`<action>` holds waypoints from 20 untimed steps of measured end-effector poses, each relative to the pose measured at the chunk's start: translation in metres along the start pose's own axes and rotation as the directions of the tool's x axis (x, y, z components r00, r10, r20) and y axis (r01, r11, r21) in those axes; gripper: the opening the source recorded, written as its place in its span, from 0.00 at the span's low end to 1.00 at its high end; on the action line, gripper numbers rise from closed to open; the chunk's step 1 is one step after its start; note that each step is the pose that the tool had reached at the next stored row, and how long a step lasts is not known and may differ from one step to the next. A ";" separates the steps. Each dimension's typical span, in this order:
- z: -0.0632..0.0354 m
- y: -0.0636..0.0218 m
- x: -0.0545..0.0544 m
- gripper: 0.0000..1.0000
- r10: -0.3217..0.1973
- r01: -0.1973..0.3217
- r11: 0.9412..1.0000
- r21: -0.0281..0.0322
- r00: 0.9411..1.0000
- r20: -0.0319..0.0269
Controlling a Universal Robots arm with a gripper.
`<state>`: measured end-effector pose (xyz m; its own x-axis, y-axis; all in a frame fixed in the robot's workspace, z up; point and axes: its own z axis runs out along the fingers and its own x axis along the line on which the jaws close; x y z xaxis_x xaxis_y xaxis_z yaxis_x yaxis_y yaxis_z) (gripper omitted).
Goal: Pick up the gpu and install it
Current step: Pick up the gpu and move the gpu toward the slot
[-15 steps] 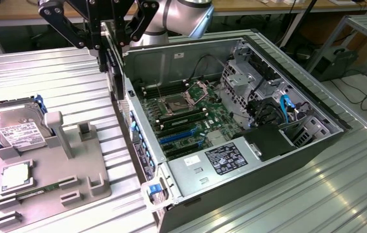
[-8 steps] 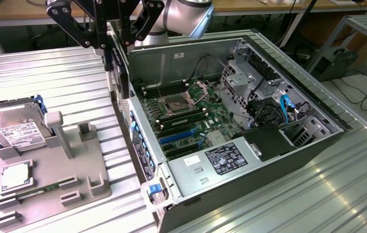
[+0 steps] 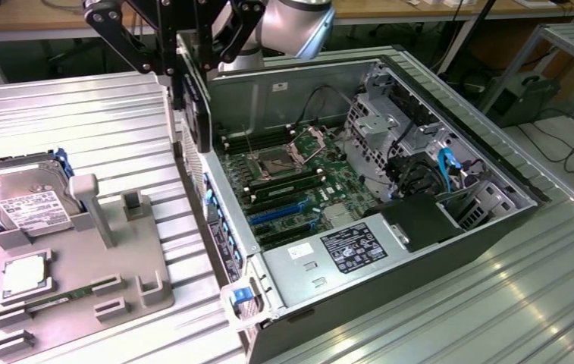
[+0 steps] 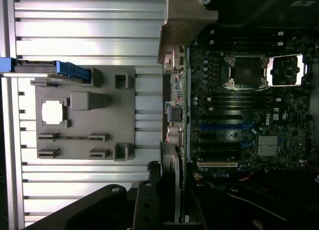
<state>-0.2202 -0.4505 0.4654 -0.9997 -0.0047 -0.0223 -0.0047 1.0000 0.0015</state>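
The gpu [image 3: 198, 106] is a thin dark card hanging edge-on and upright over the open computer case's wall on the exterior view's left. My gripper [image 3: 187, 70] is shut on its upper end. In the wrist view the gpu [image 4: 172, 160] runs away from my dark fingers [image 4: 149, 205], and its pale metal bracket [image 4: 182, 20] is at the far end. It lines up along the edge of the motherboard [image 4: 239, 110]. The blue expansion slots [image 3: 277, 212] lie lower in the case, apart from the card.
The open case [image 3: 489, 189] lies on its side with drive cages and cables on the exterior view's right. A grey holder tray [image 3: 140, 303] on the ribbed table carries a hard drive [image 3: 23, 201], a square chip [image 3: 23, 277] and a memory stick [image 3: 64, 292].
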 end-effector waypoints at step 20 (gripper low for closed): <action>0.0004 -0.0001 -0.016 0.28 0.000 0.000 1.000 0.000 1.000 0.000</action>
<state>-0.2039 -0.4505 0.4654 -0.9997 -0.0047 -0.0223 -0.0048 1.0000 0.0015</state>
